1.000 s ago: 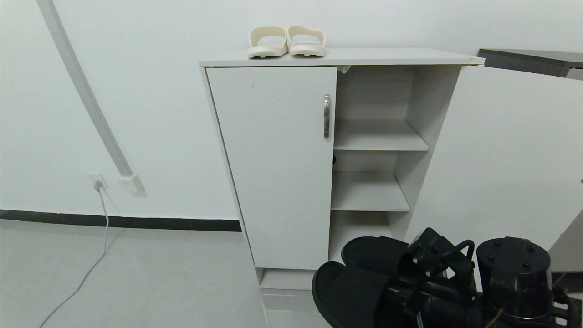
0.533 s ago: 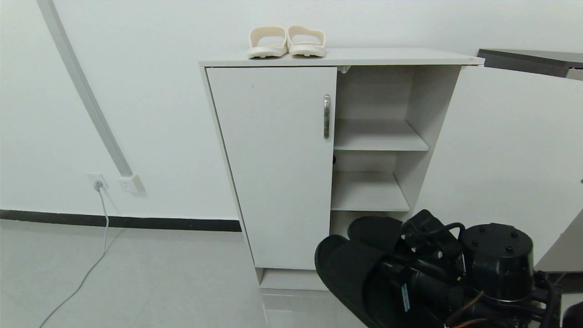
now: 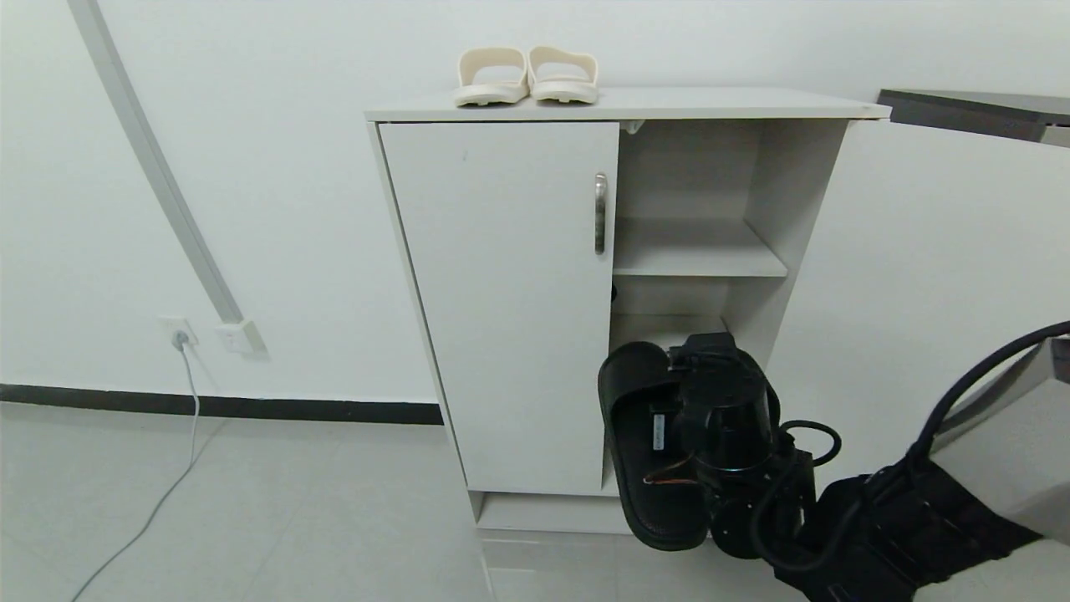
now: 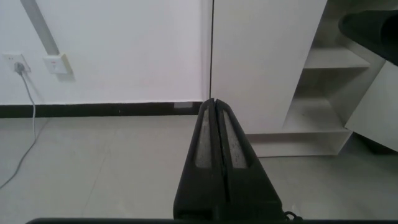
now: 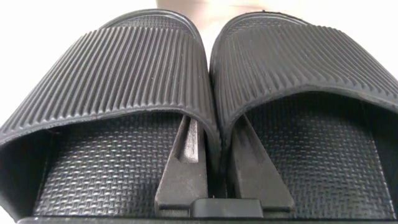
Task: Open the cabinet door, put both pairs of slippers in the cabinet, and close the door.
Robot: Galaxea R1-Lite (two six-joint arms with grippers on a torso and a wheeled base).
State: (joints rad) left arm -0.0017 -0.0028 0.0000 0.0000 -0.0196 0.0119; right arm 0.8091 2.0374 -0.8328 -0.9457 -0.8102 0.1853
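Right gripper [image 5: 214,134] is clamping the black slippers [image 3: 648,435] together by their inner straps before the cabinet [image 3: 501,318], whose right door [image 3: 919,293] is standing open, while the beige slippers [image 3: 527,77] are sitting on top, so both stowings and door-closing seemingly remain.

The right half of the cabinet [image 3: 823,192] stands open: its top compartment and the upper shelf [image 3: 698,251] are free from the front. The closed left door [image 3: 501,309] blocks the other half, and the open right door [image 3: 919,293] walls off the right side. The black slippers [image 3: 648,443] on the right arm [image 3: 727,426] hang before the middle shelf [image 3: 648,326] and the lower opening. The cream slippers [image 3: 527,77] take the left of the cabinet top. The floor [image 3: 251,502] on the left is open, except a cable [image 3: 159,493] near the wall [image 3: 276,167].
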